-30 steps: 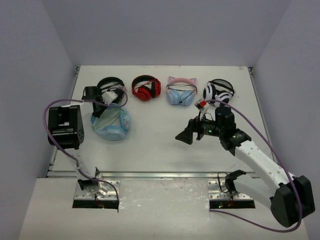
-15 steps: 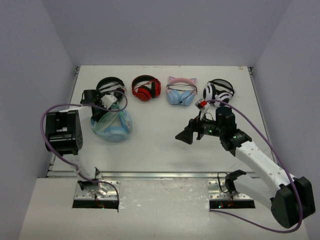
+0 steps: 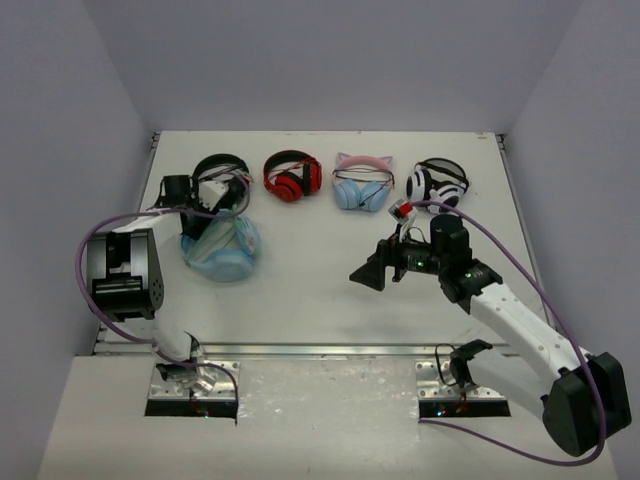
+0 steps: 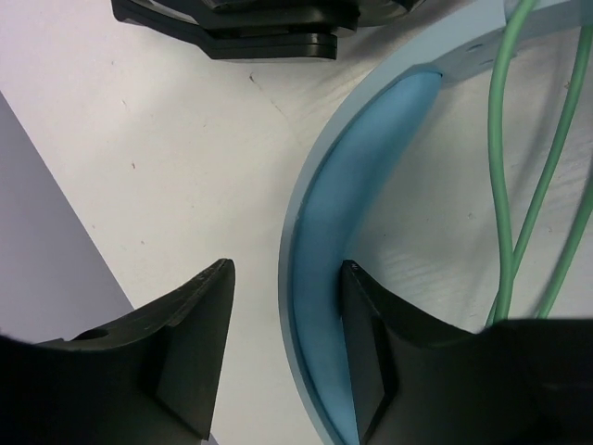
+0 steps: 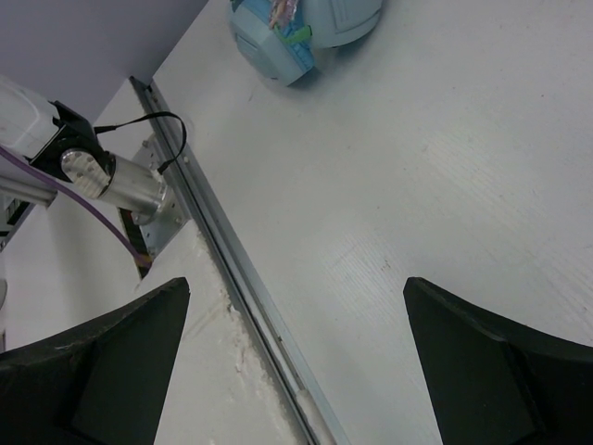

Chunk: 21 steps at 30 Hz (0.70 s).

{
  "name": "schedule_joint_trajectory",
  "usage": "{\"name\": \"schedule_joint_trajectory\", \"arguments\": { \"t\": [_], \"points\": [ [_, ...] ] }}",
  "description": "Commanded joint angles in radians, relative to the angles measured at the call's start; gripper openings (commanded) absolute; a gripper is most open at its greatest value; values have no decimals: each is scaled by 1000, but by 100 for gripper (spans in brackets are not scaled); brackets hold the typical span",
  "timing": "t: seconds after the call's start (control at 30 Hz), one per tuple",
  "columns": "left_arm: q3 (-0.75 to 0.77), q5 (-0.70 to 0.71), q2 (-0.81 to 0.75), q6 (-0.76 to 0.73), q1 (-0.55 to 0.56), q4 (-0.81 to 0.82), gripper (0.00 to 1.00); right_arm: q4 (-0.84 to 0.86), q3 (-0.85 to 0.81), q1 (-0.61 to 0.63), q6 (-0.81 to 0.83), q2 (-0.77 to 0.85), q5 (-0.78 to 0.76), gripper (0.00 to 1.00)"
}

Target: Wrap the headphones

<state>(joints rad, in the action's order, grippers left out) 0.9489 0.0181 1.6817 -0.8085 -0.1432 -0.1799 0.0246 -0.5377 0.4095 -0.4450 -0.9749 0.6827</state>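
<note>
The light-blue headphones (image 3: 222,250) lie at the left of the table, earcups folded together, their pale-green cable (image 4: 519,185) looped over them. My left gripper (image 3: 197,218) reaches down onto them. In the left wrist view it (image 4: 287,269) is open and straddles the blue headband (image 4: 324,232). The band lies against the right finger, with bare table between it and the left finger. My right gripper (image 3: 366,272) hovers over the table's middle, wide open and empty (image 5: 296,283). The right wrist view shows the headphones (image 5: 301,32) far off at the top.
A row along the back holds black headphones (image 3: 220,172), close behind my left gripper, a red pair (image 3: 292,176), a pink cat-ear pair (image 3: 362,185) and a white-and-black pair (image 3: 438,182). A metal rail (image 3: 320,350) edges the table's front.
My left arm's elbow has swung down and to the left, and its wrist has shifted slightly left over the headphones. The right arm has not moved.
</note>
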Motion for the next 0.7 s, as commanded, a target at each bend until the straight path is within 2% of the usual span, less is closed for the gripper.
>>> {"name": "schedule_joint_trajectory", "arguments": {
  "t": [0.0, 0.1, 0.13, 0.17, 0.33, 0.37, 0.4, 0.47, 0.57, 0.63, 0.67],
  "points": [
    [30, 13, -40, 63, 4, 40, 47, 38, 2, 8, -8, 13, 21, 99],
    [33, 32, -62, 83, 2, 57, 49, 44, 2, 9, -8, 7, 24, 99],
    [33, 77, -77, 127, 4, 74, 67, 47, 1, 11, -8, 4, 26, 99],
    [34, 101, -82, 150, 4, 91, 70, 49, 2, 12, -8, 2, 29, 99],
    [39, 73, -138, 242, 2, 108, 74, 43, -7, 12, -3, -13, 28, 99],
    [27, 54, -166, 255, 4, 112, 82, 38, -11, 12, -1, -15, 28, 99],
    [16, 13, -181, 256, 2, 114, 100, 37, -13, 12, 0, -16, 25, 99],
    [-12, 17, -212, 255, 2, 137, 100, 31, -19, 14, 2, -15, 23, 99],
    [-27, 101, -264, 305, 2, 210, 100, 2, -39, 12, 14, -13, 14, 99],
    [34, 318, -283, 495, 2, 257, 100, -17, -48, 12, 23, -4, -11, 99],
    [83, 415, -287, 599, 1, 176, 100, -58, -67, 12, 26, 11, -29, 99]
  ]
}}
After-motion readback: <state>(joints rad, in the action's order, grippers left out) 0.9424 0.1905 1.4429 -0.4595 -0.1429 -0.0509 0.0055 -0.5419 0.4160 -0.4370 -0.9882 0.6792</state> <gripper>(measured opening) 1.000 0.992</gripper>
